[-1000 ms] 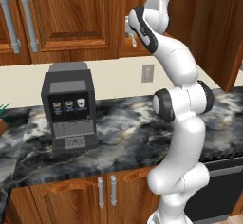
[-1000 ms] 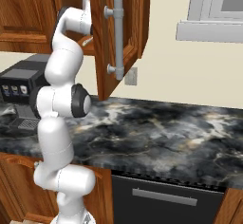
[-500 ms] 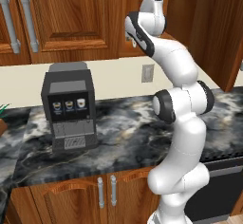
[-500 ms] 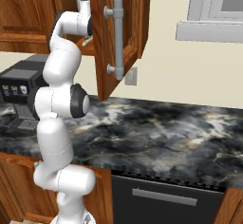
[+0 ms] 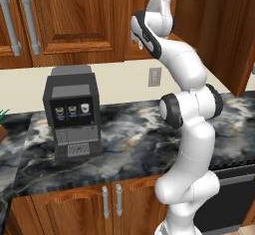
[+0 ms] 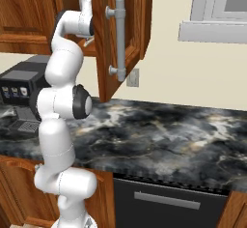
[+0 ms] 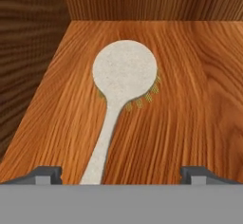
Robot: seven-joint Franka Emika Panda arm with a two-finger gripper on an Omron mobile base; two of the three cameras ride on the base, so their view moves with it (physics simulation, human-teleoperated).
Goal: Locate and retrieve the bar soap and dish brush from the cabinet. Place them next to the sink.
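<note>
Over the last second I watch the arm shift its hand left and slightly down at the open cabinet (image 6: 123, 53), so the wrist now sits a little lower against the dark opening than it did a moment ago. That puts the hand camera right over the cabinet shelf (image 7: 190, 99), and I judge I am lining up for the first pick rather than still searching.

The jaws (image 7: 121, 173) are spread wide with nothing between them; their two dark tips stand at either side of the view, resting apart over bare wood.

The dish brush (image 7: 122, 83) lies flat on the shelf just ahead of the jaws. Its round cream-white head sits further in, roughly centred between the tips, with a fringe of yellowish-olive bristles peeping out under its near edge. The thin pale handle runs back toward me and drifts to the left-hand tip, passing just inside it.

I see no bar soap on this stretch of shelf, so I take the brush as the thing to fetch first.
</note>
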